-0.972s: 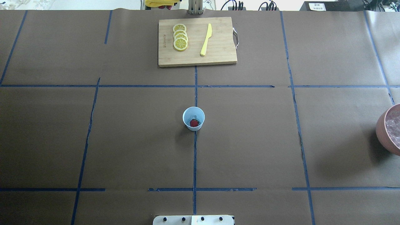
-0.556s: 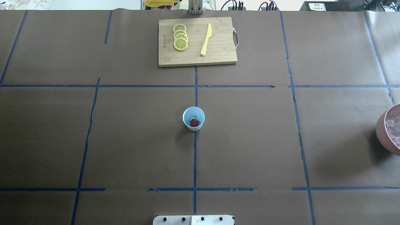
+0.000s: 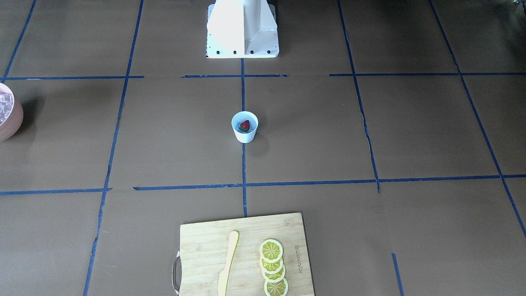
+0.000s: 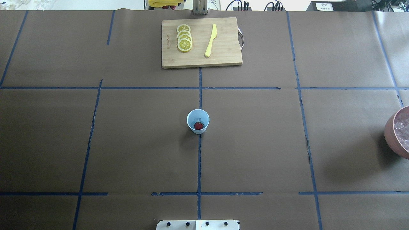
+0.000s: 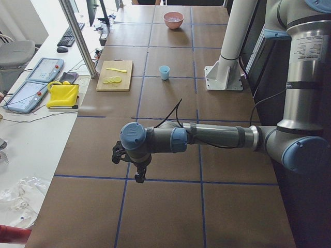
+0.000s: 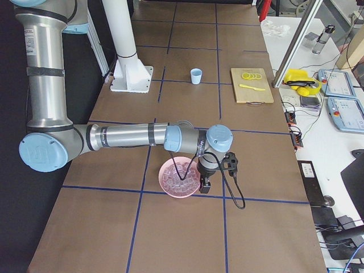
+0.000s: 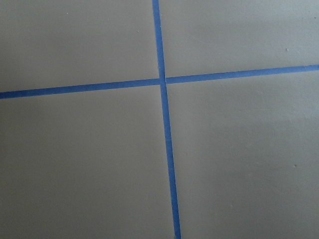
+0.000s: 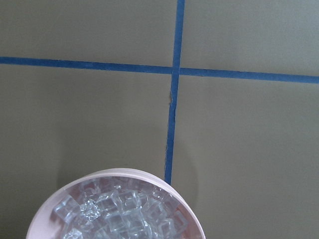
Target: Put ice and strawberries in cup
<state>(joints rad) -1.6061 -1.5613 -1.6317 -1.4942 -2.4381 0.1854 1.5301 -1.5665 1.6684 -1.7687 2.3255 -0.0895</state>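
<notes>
One strawberry (image 4: 198,126) is parked inside the cup (image 4: 195,115) mid-table. Ice (image 8: 119,211) is piled in the bowl (image 8: 119,173), just beside the right gripper (image 6: 205,185). The left gripper (image 5: 138,175) is hung over bare table. How open either one is can't be told, tbh.

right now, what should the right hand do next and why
Probably shift the right hand over the bowl and lower it toward the ice: it hangs by the bowl's rim, and the strawberry already lies in the cup.
</notes>
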